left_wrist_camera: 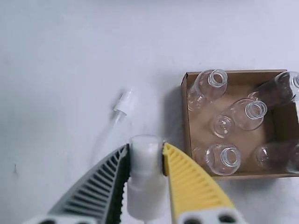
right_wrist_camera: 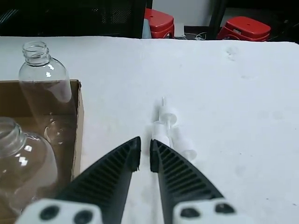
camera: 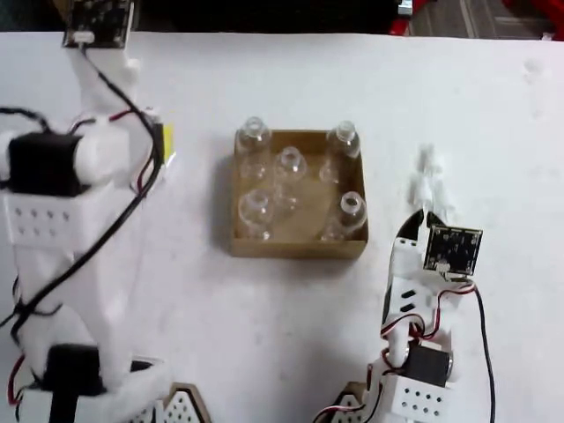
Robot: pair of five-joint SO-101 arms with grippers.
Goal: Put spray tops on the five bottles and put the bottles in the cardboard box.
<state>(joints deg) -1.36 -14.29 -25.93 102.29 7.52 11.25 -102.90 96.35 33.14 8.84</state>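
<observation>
Five uncapped bottles (camera: 291,167) stand in the cardboard box (camera: 300,246). The left gripper (left_wrist_camera: 145,149), off to its side, clamps a spray top (left_wrist_camera: 145,186) ready for capping. The right gripper (right_wrist_camera: 145,144), all but closed and empty, sits by the loose spray tops (right_wrist_camera: 169,122).

**Cut Off, Covered, or Too Faint to Count**

In the left wrist view, the base of the spray top (left_wrist_camera: 145,179) is cut off by the picture's edge. Its sides are covered by the fingers of the left hand (left_wrist_camera: 145,149). The cardboard box (left_wrist_camera: 188,121) and two bottles (left_wrist_camera: 279,89) are clipped there too. Near the right edge of the desk (camera: 264,335), the loose spray tops (camera: 432,181) cannot be counted. In the right wrist view they are partly hidden behind the right hand (right_wrist_camera: 145,150).
</observation>
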